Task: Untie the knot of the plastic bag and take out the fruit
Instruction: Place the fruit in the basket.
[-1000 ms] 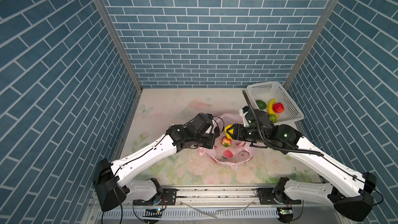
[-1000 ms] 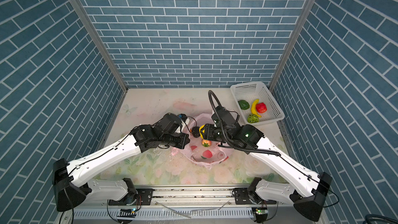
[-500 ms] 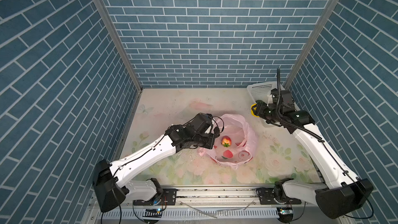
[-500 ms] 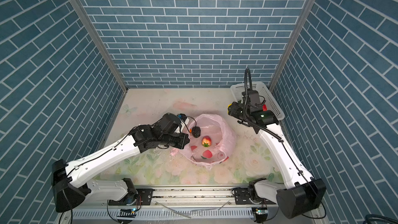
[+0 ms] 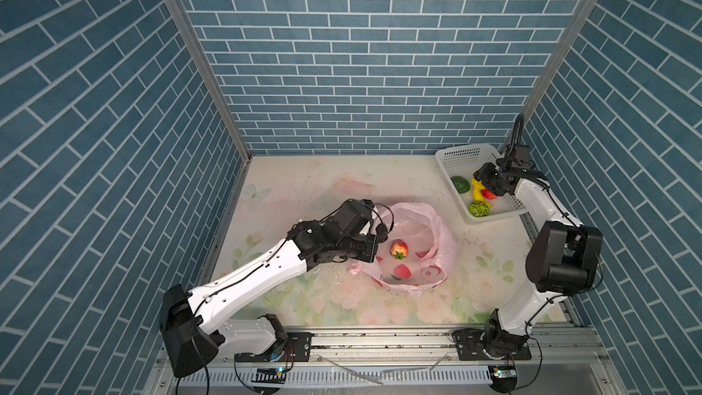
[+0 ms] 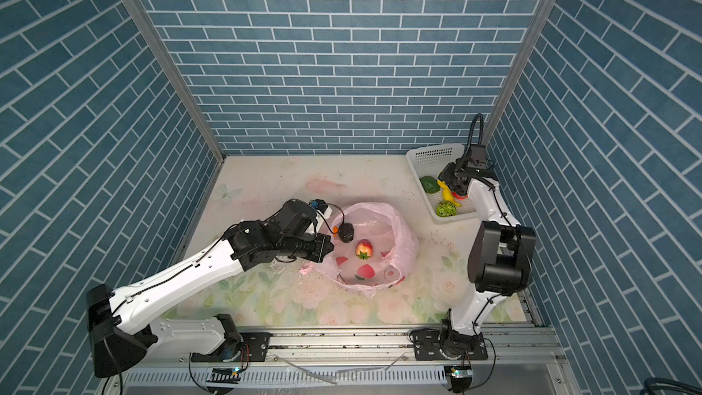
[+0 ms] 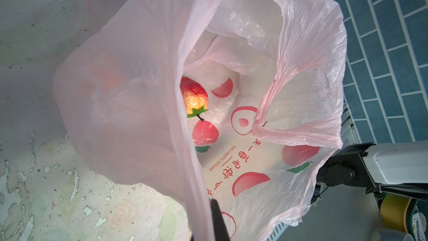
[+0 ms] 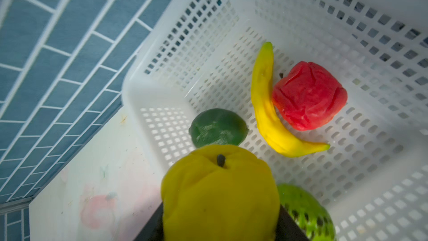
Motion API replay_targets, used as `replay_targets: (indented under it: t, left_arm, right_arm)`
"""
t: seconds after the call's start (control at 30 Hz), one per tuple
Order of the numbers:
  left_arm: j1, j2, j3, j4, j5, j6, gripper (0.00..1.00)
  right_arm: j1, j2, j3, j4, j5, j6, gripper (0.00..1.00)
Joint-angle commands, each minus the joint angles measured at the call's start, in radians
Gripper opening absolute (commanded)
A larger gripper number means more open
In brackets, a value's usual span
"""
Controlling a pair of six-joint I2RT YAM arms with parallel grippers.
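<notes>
Top views, plastic bag [image 5: 442,245]: thin, crinkled pink film lying mid-table [image 5: 304,184], with its mouth standing open.
Top views, strawberry [image 5: 399,249]: a red, bumpy piece of the fruit, lying inside the bag.
Top views, my left gripper [image 5: 374,252]: closed on the bag's rim; my arm reaches low across the table.
Top views, my right gripper [image 5: 481,181]: above the white basket [image 5: 467,155] in the far corner; elbow folded high.
Left wrist, bag rim [image 7: 185,112]: the film is pulled taut toward my dark finger [image 7: 217,219], which is pinched onto it. A loose loop handle [image 7: 273,89] droops beside flat red prints.
Right wrist, yellow fruit [image 8: 220,193]: matte, dimpled and stemmed, clamped between my jaws.
Right wrist, basket floor [image 8: 370,158]: a perforated grid. The curved banana [image 8: 266,112] touches a wrinkled red fruit [image 8: 310,96], with a dark green fruit [image 8: 217,127] and a knobbly green one [image 8: 308,212] nearby.
</notes>
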Motion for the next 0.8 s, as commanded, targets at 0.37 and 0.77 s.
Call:
replay_targets:
  t: [0.37, 0.77]
  left_arm:
    - [0.006, -0.042, -0.024, -0.011, -0.002, -0.012, 0.00]
    - [0.006, -0.034, -0.024, -0.014, 0.016, -0.013, 0.00]
  right_arm:
    - [-0.013, 0.036, 0.114, -0.039, -0.029, -0.042, 0.81]
    - [0.086, -0.284, -0.081, -0.169, -0.145, -0.069, 0.80]
